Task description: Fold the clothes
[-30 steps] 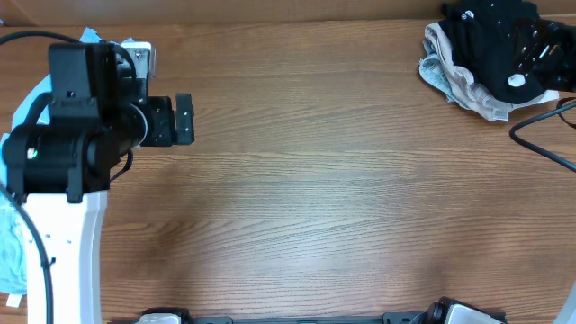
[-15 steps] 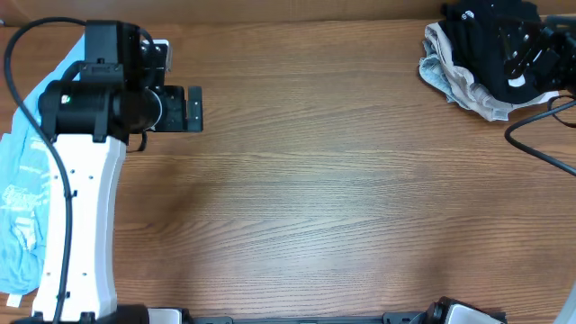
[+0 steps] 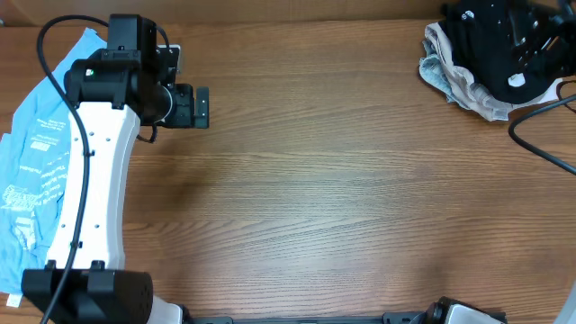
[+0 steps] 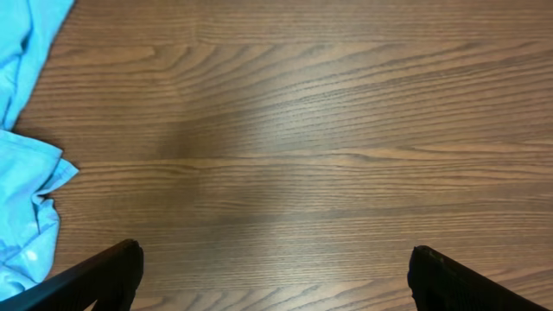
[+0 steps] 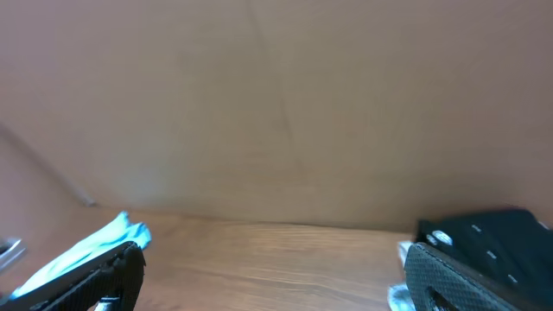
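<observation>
Crumpled at the far right corner of the table [image 3: 342, 180], black garment [image 3: 481, 31], folding apparently not begun; along the left edge, pale blue garment [image 3: 40, 153]. Left gripper [image 4: 275, 250], right gripper [image 5: 274, 255] spread wide, empty.

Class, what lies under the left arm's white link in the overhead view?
A light blue fabric garment with white print, on the brown wooden table. The white link covers part, hiding its full extent.

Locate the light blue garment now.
In the overhead view, the light blue garment lies at the table's far left edge, beside the left arm.
</observation>
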